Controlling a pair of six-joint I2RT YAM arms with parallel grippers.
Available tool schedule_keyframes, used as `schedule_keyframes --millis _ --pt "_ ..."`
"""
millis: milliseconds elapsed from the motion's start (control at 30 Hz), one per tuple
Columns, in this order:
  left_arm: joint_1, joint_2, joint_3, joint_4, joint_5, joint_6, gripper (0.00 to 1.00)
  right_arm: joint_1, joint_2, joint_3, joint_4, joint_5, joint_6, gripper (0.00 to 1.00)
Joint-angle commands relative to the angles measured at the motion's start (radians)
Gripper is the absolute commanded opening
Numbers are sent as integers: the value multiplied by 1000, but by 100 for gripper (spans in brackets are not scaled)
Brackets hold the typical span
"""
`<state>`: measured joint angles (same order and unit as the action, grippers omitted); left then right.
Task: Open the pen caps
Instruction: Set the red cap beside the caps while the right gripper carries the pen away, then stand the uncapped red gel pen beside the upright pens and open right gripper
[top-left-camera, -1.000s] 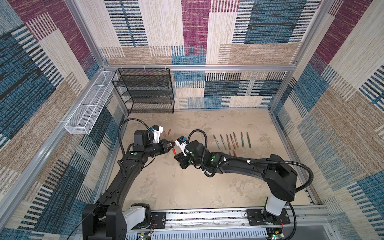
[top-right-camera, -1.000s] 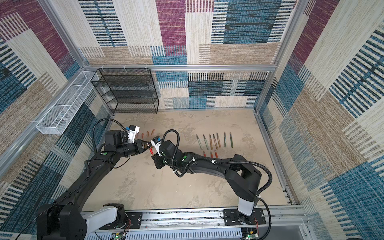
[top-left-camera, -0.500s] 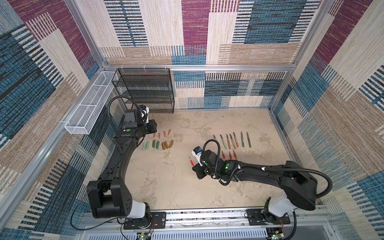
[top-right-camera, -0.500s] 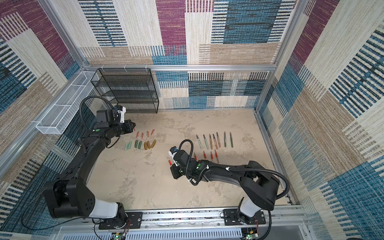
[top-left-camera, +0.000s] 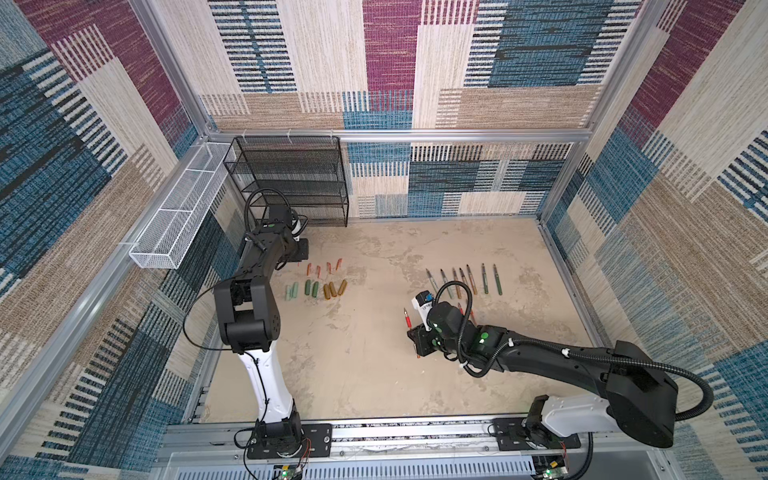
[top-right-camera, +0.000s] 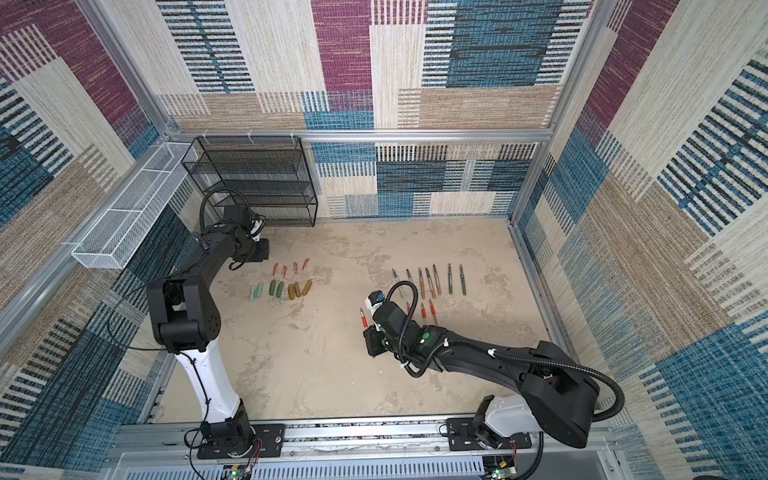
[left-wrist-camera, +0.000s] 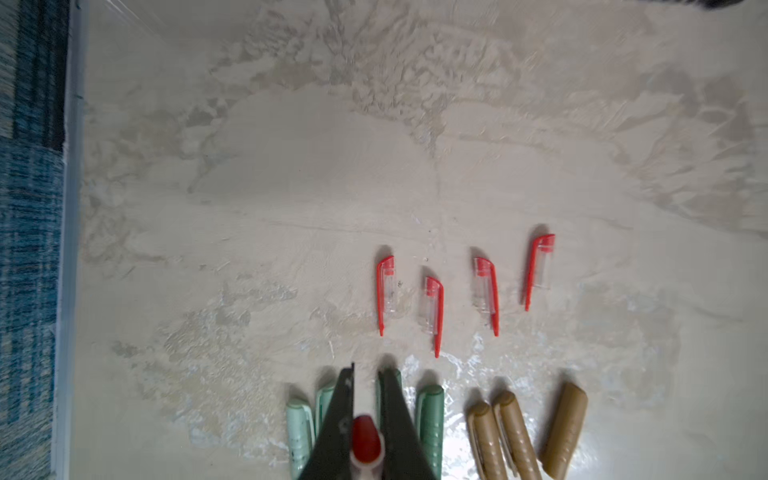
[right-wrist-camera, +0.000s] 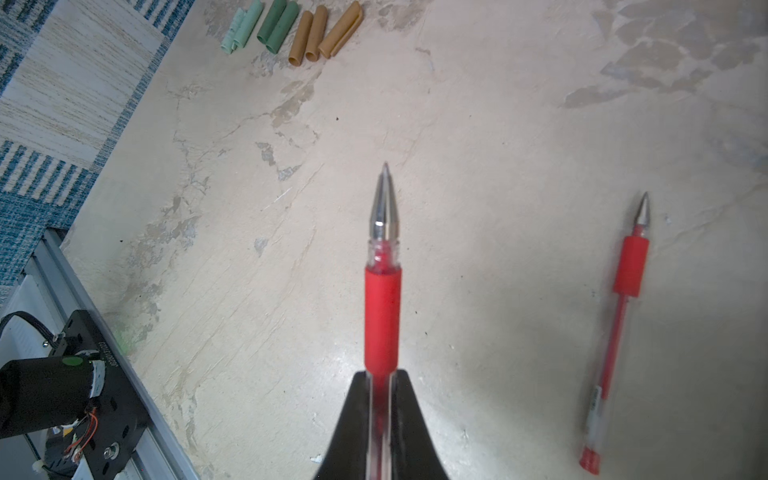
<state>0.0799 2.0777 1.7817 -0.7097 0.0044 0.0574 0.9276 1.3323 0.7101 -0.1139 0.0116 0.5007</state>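
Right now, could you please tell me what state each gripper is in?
Left gripper: closed, holding a red pen cap.
Right gripper: closed, holding an uncapped red pen.

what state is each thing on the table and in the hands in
left hand, shut on the held cap
held cap, off its pen
right hand, shut on the held pen
held pen, uncapped, tip bare
loose red caps, four, off, lying flat
stubby caps, seven, off, lying in a row
long pens, uncapped, lying in a row
spare red pen, uncapped, lying flat
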Motion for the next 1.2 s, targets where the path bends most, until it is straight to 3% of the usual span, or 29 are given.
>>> schedule_keyframes --millis 0,300,633,833,967,1167 --pt "0 69 63 -66 -31 34 0 -8 -25 -21 -2 28 23 0" --pt "3 226 158 -93 -109 64 2 -28 -37 -24 -25 25 22 1" --pt "3 220 168 -99 -100 39 27 -41 3 28 -92 43 37 2" --pt "3 138 149 -113 -59 4 38 -59 23 59 -127 31 45 2" --pt "-2 -23 37 -69 -37 -21 53 -75 35 70 -142 30 56 3" --pt "-2 -313 -194 14 74 -71 62 -107 123 159 -220 47 34 3"
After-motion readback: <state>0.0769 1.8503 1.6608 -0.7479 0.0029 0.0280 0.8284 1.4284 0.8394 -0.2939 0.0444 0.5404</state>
